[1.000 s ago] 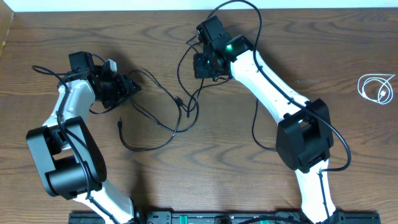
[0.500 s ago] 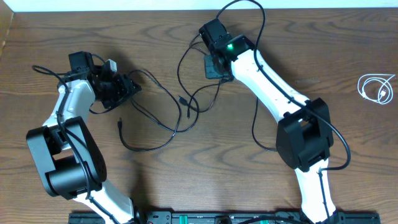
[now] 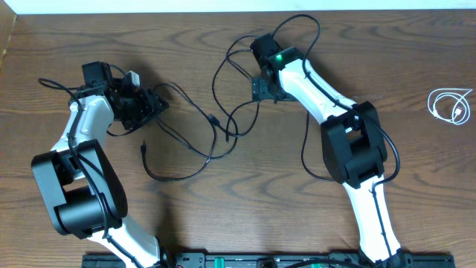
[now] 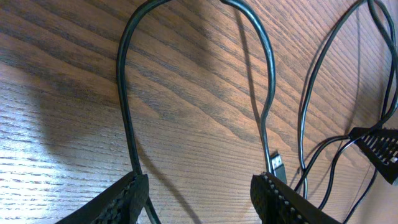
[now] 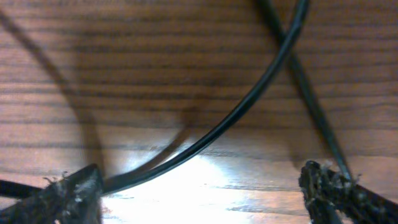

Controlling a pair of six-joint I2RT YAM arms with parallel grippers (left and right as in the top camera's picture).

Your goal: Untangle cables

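Note:
Two black cables (image 3: 195, 112) lie tangled on the wooden table between my arms, with loops running up to the right arm. A coiled white cable (image 3: 451, 104) lies apart at the far right. My left gripper (image 3: 152, 104) is open at the tangle's left end. In the left wrist view a black cable (image 4: 127, 124) passes by its left finger, and a small plug (image 4: 278, 167) lies by the right finger. My right gripper (image 3: 265, 89) is open low over the table. One black cable (image 5: 249, 106) crosses between its fingers and touches neither pad.
A loose plug end (image 3: 142, 147) of a black cable lies in front of the left arm. The arms' own thicker black wires (image 3: 305, 149) loop beside the right arm. The table's far edge (image 3: 186, 13) runs along the top.
My right gripper has opened and let go of the black cable, and it has shifted slightly right and toward the front. The cable loops near it have slackened. The left arm has not moved.

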